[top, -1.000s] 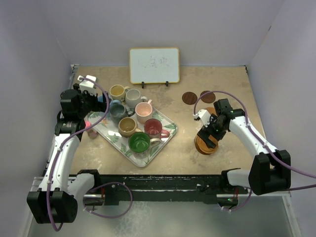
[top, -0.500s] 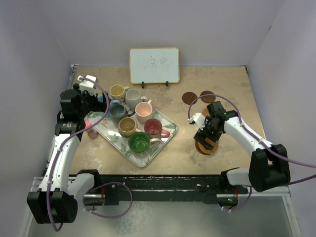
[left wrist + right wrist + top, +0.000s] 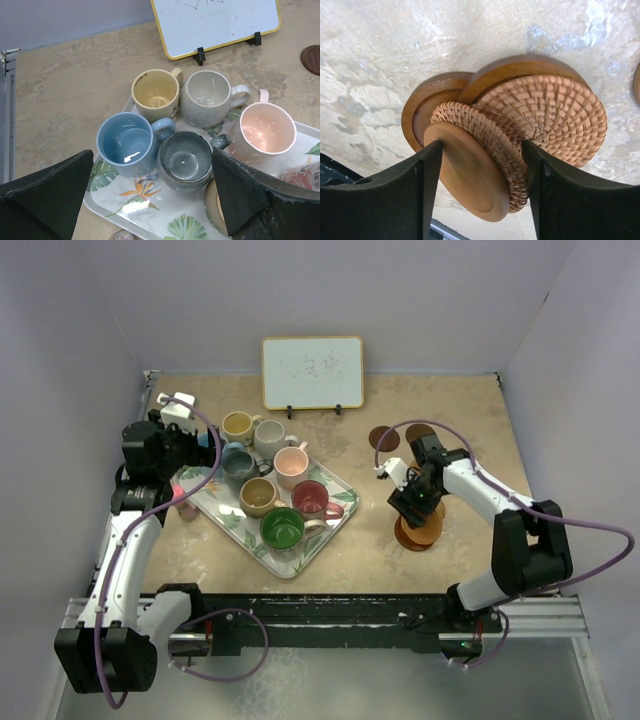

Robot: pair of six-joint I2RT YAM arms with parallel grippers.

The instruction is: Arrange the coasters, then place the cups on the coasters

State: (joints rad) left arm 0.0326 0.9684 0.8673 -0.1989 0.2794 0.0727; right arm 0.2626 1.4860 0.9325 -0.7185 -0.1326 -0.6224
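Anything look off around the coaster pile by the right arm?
Yes. The coaster pile is fanned out, not squared, and a tilted coaster stands on edge between the fingers of the right gripper.

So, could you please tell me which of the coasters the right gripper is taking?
The tilted coaster, wedged on edge between the fingers of the right gripper with its smooth wooden face showing; a woven coaster right beside it is tilted up too.
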